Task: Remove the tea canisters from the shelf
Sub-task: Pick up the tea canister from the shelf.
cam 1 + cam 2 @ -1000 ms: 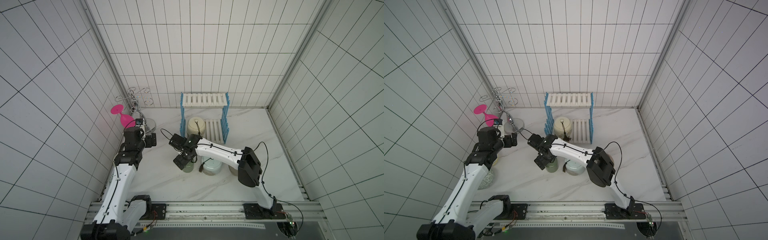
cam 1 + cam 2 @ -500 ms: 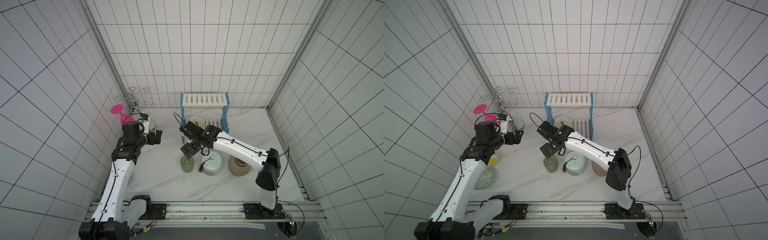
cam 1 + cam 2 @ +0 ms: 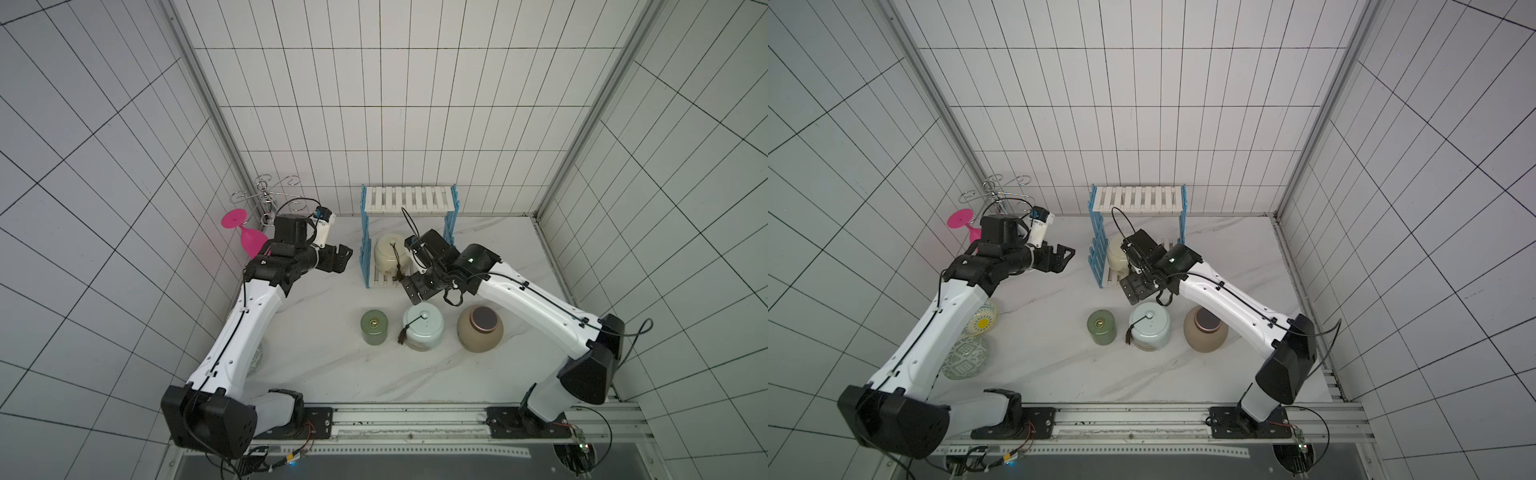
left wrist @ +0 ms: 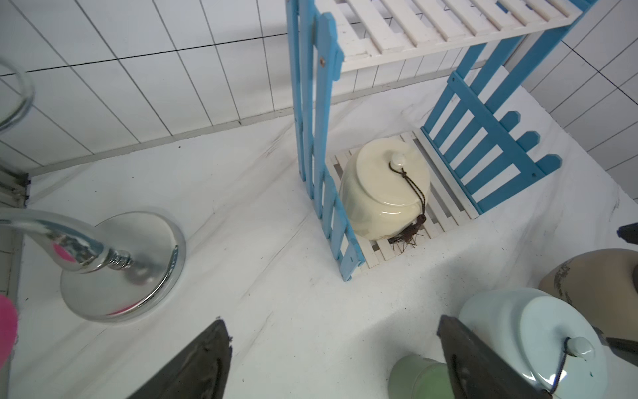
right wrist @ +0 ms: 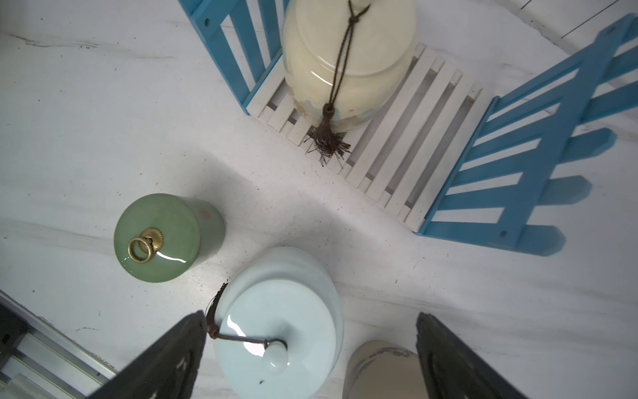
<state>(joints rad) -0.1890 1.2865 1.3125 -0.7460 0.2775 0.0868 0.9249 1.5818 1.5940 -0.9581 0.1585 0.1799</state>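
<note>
- Nearest me, the green jar point(image 3: 374, 327), blue jar point(image 3: 423, 331) and tan jar point(image 3: 480, 328) stand in a row on the table point(image 3: 332, 374), off the shelf point(image 3: 409, 199).
- Just behind them the right hand point(image 3: 419, 290) hangs wide open and empty. A low sweep of that arm could topple the blue or tan jar.
- Further left, the left hand point(image 3: 343, 258) is spread wide too, holding nothing.
- Farthest, the cream jar point(image 3: 390, 255) sits on the shelf's bottom board, tight against a blue side. A finger could jam on the pickets, or snag the tassel point(image 3: 398, 274) and drag the lid.

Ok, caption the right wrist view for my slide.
Open right gripper above green canister, pale-blue canister and tan canister on the table; cream canister sits on the shelf.
</note>
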